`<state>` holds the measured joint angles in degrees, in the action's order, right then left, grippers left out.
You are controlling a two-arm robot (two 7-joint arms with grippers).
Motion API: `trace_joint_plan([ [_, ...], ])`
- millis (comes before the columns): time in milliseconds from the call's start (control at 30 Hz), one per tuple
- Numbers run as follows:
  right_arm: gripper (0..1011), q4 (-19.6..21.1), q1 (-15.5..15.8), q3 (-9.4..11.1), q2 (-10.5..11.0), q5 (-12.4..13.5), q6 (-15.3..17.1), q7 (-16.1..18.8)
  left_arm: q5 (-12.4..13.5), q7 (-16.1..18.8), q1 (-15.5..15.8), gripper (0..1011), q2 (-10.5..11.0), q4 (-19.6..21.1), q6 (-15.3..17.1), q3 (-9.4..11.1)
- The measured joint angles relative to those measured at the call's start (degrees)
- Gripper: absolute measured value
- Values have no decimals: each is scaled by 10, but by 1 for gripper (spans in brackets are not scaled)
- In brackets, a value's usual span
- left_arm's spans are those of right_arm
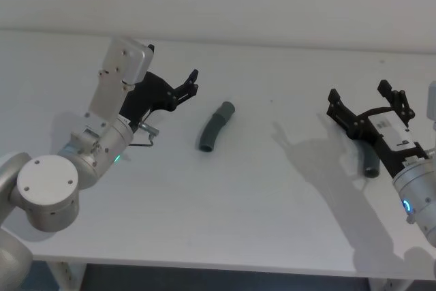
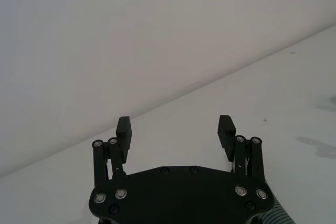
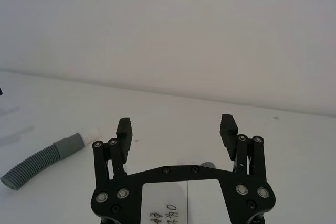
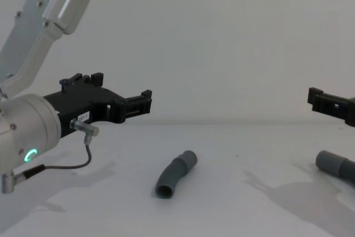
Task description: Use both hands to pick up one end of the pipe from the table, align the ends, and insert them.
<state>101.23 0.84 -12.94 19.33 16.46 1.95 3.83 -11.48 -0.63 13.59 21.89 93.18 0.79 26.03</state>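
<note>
Black left gripper (image 1: 193, 82) hovers, jaws wide open and empty, at ten o'clock of the bent pipe piece (image 1: 215, 127) lying mid-worktop (image 1: 272, 195). At its three o'clock the right gripper (image 1: 357, 93), equally wide and empty, hangs over the second pipe piece (image 1: 370, 163). Pick-up stage, seemingly: both must descend and close.

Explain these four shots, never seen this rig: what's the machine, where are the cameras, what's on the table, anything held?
A robot with two arms, each ending in a black two-fingered gripper. The head view looks down from above, the chest view across the table from low down; each wrist view looks out along that arm's own fingers. On the plain white table lie two short dark-grey plastic pipe pieces: a slightly bent one in the middle, a second one under the right gripper. The left gripper hovers left of the bent piece. Both grippers are open; nothing is held.
</note>
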Motion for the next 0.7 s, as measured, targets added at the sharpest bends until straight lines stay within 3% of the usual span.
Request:
trace_joint_plan([
  [700, 1001, 0, 0, 0, 0, 0, 0, 0, 0, 0, 0, 1001, 0, 0, 0, 0],
])
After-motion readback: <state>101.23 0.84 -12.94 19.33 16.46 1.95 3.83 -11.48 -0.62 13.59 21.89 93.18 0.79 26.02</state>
